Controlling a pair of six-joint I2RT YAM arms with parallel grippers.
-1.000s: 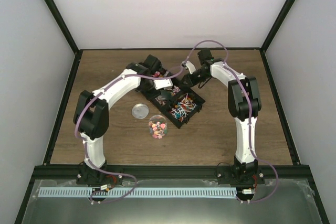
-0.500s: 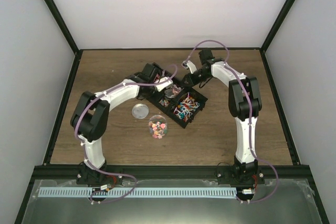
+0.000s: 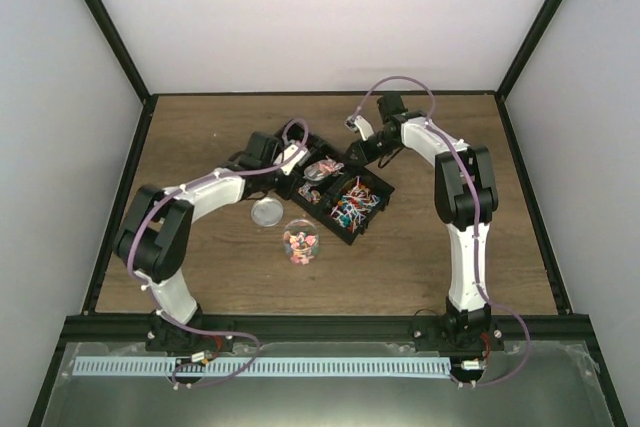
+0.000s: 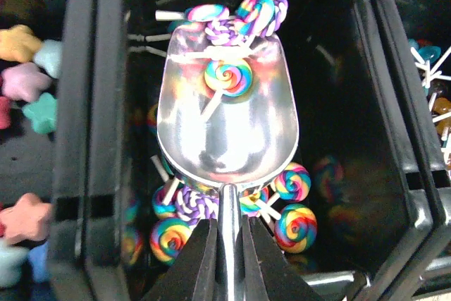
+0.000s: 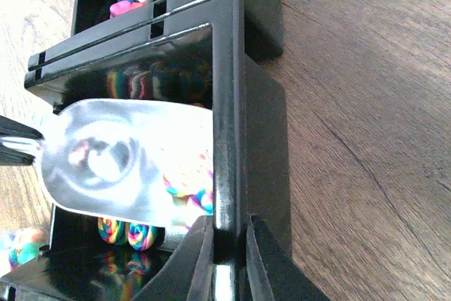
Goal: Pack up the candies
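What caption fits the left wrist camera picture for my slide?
The left tool grips a shiny scoop with a rainbow lollipop in it, inside the black tray.

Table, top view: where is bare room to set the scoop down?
Bare wood: the patch between the tray and the right arm; the strip between the jar and the table near edge; the far left corner. Crowded: lid, jar and tray sit close together.

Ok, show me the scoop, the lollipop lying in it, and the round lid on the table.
scoop (image 4: 225, 132): left wrist view, middle of its shiny bowl.
lollipop (image 4: 227, 77): left wrist view, centre of its rainbow swirl.
round lid (image 3: 266, 211): top view, centre of the disc.
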